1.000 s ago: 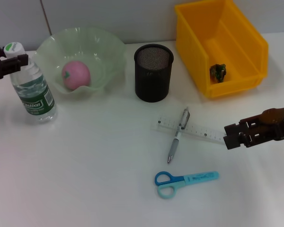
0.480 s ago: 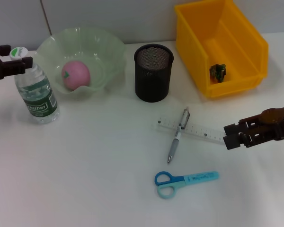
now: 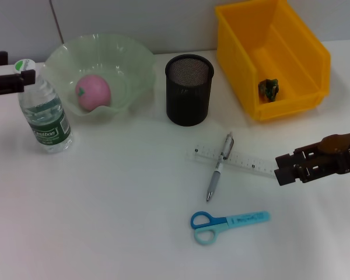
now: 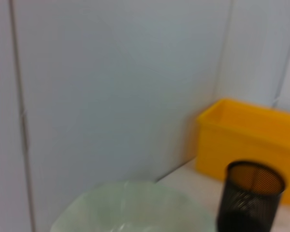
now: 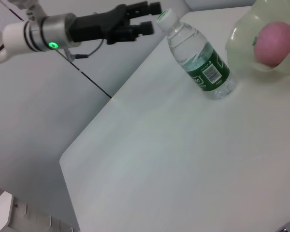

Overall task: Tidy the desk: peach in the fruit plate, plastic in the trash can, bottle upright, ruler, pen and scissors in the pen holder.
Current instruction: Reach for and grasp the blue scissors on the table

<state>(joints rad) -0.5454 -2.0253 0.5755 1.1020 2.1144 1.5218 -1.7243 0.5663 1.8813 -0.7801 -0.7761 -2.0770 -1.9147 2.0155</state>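
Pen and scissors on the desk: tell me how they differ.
The pen is a slim silver stick, while the scissors are blue and teal with two finger loops. The pen lies across the clear ruler, touching it; the scissors lie alone on the bare desk, nearer the robot. The pen runs front to back, the scissors side to side. Both lie flat, outside the pen holder.

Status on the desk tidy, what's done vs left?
Done: peach in fruit plate, plastic in trash can, bottle upright. In hand: nothing; left gripper open at the cap, right gripper beside ruler. Left: ruler, pen, scissors into pen holder.
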